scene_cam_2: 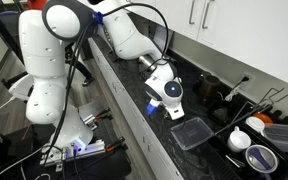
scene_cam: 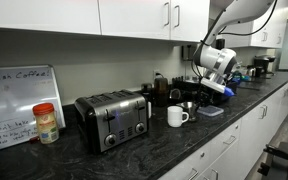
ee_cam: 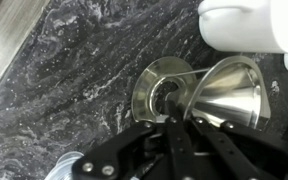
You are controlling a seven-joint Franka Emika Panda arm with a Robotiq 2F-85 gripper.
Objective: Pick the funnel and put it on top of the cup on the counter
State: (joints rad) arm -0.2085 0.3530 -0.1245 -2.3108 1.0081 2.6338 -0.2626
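The funnel (ee_cam: pixel 229 95) sits on the dark speckled surface (ee_cam: pixel 74 80), silvery and bright; in the wrist view it reads as a shining cone on the right with a round rimmed ring and a dark opening on its left, and whether these are one piece or two cannot be told; the funnel is not on the cup. The cup (ee_cam: pixel 239 25), plain white, stands just beyond the funnel at the upper right of that view, near it; whether they touch is not clear. The gripper (ee_cam: pixel 182 122) comes in from the bottom edge; its dark fingers (ee_cam: pixel 170 135) run up side by side to where the ring meets the cone; the tips lie close together at the metal, but whether they clamp it or only rest beside it cannot be told.

In an exterior view the cup (scene_cam: pixel 177 116) stands on the surface with its handle to the right, and the gripper hangs low just behind and above it; a dark pot (scene_cam: pixel 174 96) stands behind the cup; a toaster (scene_cam: pixel 112 118) is well to the side, then a red-lidded jar (scene_cam: pixel 46 122) and a whiteboard (scene_cam: pixel 19 100) leaning on the wall; white cabinets (scene_cam: pixel 134 15) hang above. In an exterior view the white arm (scene_cam_2: pixel 134 40) bends down over the surface; a clear plastic tray (scene_cam_2: pixel 191 132) lies near it.
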